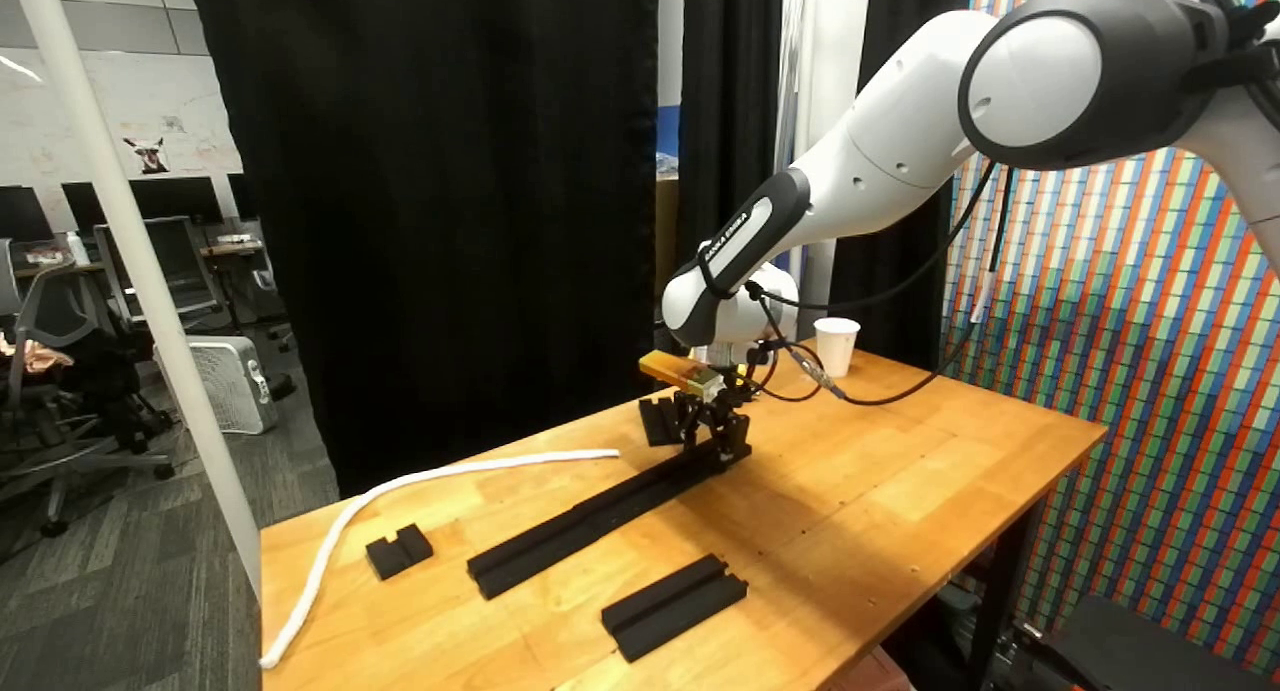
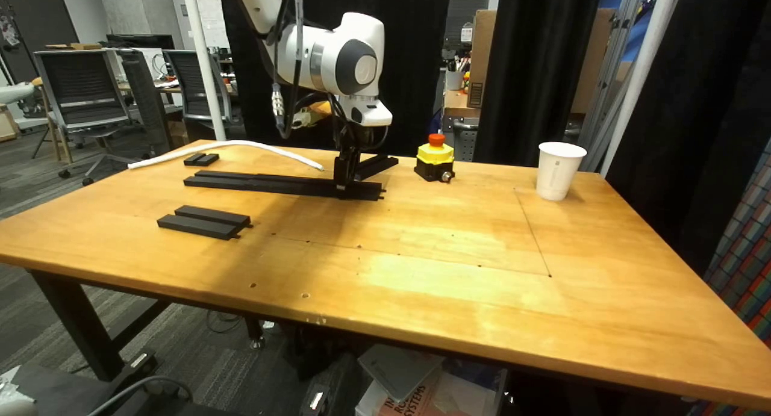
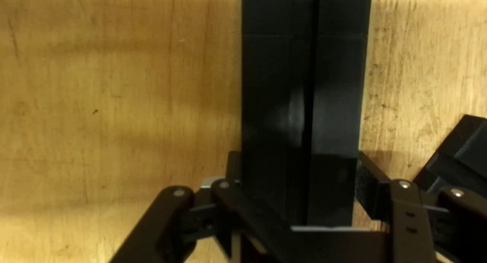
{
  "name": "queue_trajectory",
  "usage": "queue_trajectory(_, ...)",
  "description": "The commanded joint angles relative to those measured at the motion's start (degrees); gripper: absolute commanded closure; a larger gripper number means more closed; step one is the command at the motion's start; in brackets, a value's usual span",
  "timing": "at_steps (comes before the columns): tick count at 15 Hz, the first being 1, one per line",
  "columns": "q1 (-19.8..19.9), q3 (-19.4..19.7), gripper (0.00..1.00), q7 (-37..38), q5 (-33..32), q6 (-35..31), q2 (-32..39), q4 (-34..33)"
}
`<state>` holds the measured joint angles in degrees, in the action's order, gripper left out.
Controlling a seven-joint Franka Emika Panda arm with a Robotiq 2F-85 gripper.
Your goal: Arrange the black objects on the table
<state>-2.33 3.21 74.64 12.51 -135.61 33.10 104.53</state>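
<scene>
Black blocks lie end to end in one long grooved strip [image 1: 545, 551] on the wooden table [image 1: 880, 491]. My gripper [image 3: 297, 171] points down at one end of this strip. Its fingers stand on both sides of the end block [image 3: 335, 103] and appear to touch its edges; their tips are partly hidden. A seam crosses the strip further up in the wrist view. A separate black block [image 2: 378, 166] lies at an angle beside the gripper, also in the wrist view [image 3: 466, 156]. A short block [image 1: 399, 551] and a longer grooved block [image 1: 675, 606] lie apart.
A white cord [image 1: 420, 481] curves along the table's far edge. A white cup [image 2: 559, 169] stands at the back of the table. A yellow box with a red button [image 2: 435, 157] stands near the gripper. Cables hang from the arm.
</scene>
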Motion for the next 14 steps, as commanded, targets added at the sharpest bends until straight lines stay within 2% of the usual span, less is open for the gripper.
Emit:
queue_trajectory(1,-0.71,-0.05,0.55,1.12,0.77,1.21,2.26,-2.41)
queue_trajectory(6,-0.51,-0.23,0.55,0.85,0.95,1.29,2.26,-2.53)
queue_trajectory(7,-0.30,-0.47,0.44,0.44,1.26,1.37,2.15,-2.54)
queue_trajectory(8,0.02,-0.87,0.07,-0.33,1.69,1.46,1.98,-2.52)
queue_trajectory(9,-0.10,-0.81,0.07,-0.12,1.70,1.52,1.76,-2.42)
queue_trajectory(11,-0.24,-1.07,0.00,-0.28,1.84,1.79,1.15,-2.03)
queue_trajectory(14,-0.90,-1.52,0.00,0.24,1.50,2.40,0.00,-1.57)
